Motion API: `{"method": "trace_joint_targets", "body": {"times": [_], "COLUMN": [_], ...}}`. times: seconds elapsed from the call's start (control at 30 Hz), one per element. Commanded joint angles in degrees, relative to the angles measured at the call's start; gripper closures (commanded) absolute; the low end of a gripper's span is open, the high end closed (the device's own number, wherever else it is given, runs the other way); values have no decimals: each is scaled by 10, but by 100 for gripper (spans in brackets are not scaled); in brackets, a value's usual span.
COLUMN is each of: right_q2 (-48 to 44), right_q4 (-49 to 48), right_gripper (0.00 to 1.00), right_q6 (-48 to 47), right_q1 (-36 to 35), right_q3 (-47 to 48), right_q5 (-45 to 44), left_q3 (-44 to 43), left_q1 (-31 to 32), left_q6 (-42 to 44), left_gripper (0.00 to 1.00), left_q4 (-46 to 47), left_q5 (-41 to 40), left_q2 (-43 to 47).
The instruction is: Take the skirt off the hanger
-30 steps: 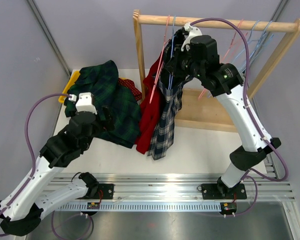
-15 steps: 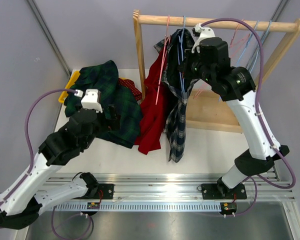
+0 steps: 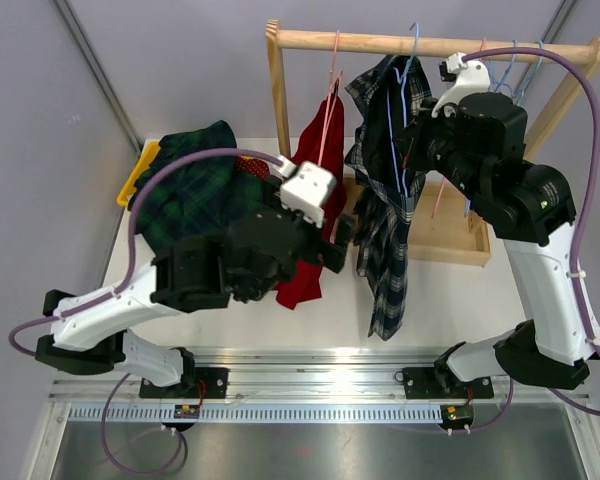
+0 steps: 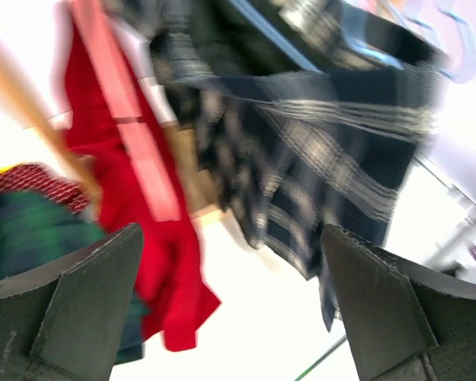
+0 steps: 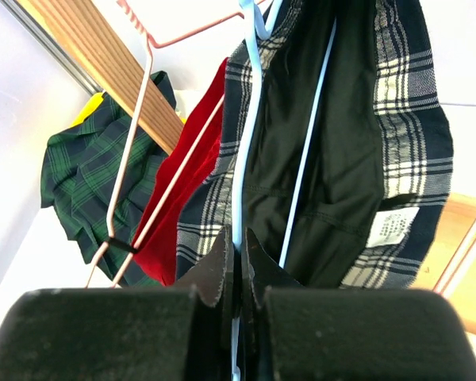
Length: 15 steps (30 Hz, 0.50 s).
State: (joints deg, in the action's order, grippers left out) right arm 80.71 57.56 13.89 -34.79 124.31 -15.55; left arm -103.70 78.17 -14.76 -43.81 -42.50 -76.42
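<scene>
Right gripper [image 5: 238, 248] clamped shut on the blue hanger [image 5: 237, 190] wire. Black-and-white plaid skirt [image 5: 341, 151] hangs on it, just above and ahead of that gripper. Left gripper [image 4: 232, 238] wide open, holding nothing. Plaid skirt ahead of it, red garment [image 4: 155, 262] ahead-left on a pink hanger [image 4: 123, 111].

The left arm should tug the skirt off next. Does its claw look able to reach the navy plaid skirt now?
Probably yes: the left claw is open, facing the plaid skirt with nothing between; the red skirt hangs to one side.
</scene>
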Motion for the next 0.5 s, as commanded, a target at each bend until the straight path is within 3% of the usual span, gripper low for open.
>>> {"method": "trace_joint_targets", "body": {"times": [0.0,0.17,0.27,0.47], "right_q2": [-30,-49,-51,-53], "right_q4": [-57,-59,-54,-26], "right_gripper": [100,100,100,100], "right_q6": [-3,1,4,21], "right_q1": [-3,-4,-4,-3], "right_q3": [8,-2,6,35], "right_q5": [-14,-18,-22,-25], "left_q3": [-11,70,116,190], "left_q1": [50,73,92,102], "left_q6": [43,6,-5,-3], "left_gripper": [1,1,1,1], "left_q4": [62,185,262,400], "left_q5": [-8,114,149,116], "left_q2": [-24,-31,-40,-91]}}
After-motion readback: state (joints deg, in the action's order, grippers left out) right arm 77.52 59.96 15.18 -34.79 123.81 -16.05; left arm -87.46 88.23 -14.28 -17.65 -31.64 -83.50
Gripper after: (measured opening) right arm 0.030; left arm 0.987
